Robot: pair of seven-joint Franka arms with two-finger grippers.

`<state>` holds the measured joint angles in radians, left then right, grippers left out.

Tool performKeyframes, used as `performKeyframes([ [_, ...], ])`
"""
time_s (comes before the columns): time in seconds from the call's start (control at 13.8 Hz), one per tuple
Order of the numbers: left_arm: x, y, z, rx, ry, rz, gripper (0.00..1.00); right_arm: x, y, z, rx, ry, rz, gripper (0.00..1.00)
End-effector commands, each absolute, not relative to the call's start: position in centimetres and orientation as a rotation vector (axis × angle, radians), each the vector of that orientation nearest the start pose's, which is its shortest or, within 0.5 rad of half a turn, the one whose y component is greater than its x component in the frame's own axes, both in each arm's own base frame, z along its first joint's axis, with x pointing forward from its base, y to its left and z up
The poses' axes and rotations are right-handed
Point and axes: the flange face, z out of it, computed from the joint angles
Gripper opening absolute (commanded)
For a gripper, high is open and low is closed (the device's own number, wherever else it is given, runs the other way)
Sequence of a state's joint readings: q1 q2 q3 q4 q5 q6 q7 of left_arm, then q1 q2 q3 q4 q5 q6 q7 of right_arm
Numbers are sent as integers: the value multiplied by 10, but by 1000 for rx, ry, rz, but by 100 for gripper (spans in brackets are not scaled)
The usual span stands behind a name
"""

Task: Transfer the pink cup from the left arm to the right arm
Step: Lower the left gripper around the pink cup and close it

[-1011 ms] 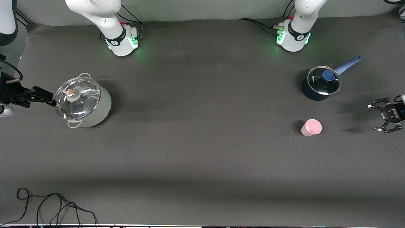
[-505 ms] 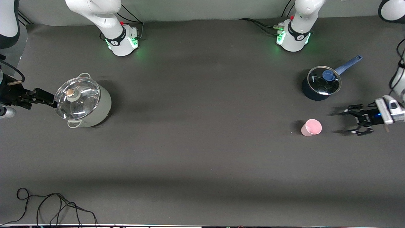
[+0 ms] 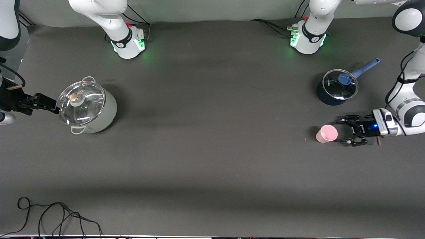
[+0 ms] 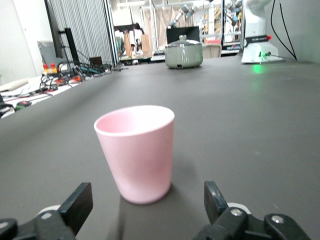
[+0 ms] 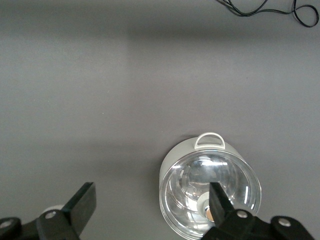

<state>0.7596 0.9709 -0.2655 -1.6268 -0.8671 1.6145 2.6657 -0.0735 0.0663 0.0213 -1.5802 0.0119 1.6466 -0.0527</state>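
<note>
The pink cup (image 3: 327, 133) stands upright on the dark table, toward the left arm's end and nearer the front camera than the blue saucepan. My left gripper (image 3: 342, 131) lies low and level just beside it, open, its claw fingers pointing at the cup. In the left wrist view the cup (image 4: 136, 150) stands just ahead of the open left gripper (image 4: 146, 196), between the lines of the two fingertips and untouched. My right gripper (image 3: 49, 103) waits open at the right arm's end, over the edge of the grey pot's lid; nothing is between its fingers (image 5: 82, 200).
A grey pot with a glass lid (image 3: 87, 108) stands toward the right arm's end. A blue saucepan with a lid and long handle (image 3: 337, 87) sits close to the cup, farther from the front camera. A black cable (image 3: 49, 215) lies at the table's near edge.
My left gripper has swung in from the table's end toward the cup and now sits right beside it, still open. The cup and the right arm have not moved.
</note>
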Motion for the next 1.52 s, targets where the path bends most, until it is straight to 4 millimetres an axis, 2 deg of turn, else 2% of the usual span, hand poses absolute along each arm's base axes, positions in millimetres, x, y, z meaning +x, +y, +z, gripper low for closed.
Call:
performKeyframes([
  [0.0,557,190,68,1282,-1410,1254,99,583,-30,593,-3115,20,-26,100],
  [0.43,573,137,52,1232,-1371,1314,99,583,-32,595,-3116,22,-31,100],
  [0.51,576,128,52,1223,-1366,1321,89,583,-32,594,-3114,22,-31,100],
  [0.58,577,123,51,1210,-1375,1329,55,583,-32,594,-3116,22,-33,100],
  [0.65,577,121,48,1161,-1435,1398,16,583,-32,594,-3116,22,-33,100],
  [0.72,581,119,50,1099,-1495,1527,5,583,-33,594,-3116,25,-33,100],
  [0.79,584,112,51,1077,-1502,1583,0,584,-33,592,-3116,25,-29,100],
  [1.01,589,94,51,1057,-1509,1566,0,584,-33,593,-3116,25,-36,100],
  [1.16,599,83,61,1059,-1476,1513,0,584,-33,592,-3116,27,-33,100],
  [1.23,609,72,71,1063,-1448,1455,0,584,-32,593,-3114,34,-36,100],
  [1.37,630,34,91,1025,-1451,1388,0,583,-33,595,-3099,99,-33,100],
  [1.44,636,10,95,1018,-1437,1372,0,581,-33,598,-3071,213,-33,100],
])
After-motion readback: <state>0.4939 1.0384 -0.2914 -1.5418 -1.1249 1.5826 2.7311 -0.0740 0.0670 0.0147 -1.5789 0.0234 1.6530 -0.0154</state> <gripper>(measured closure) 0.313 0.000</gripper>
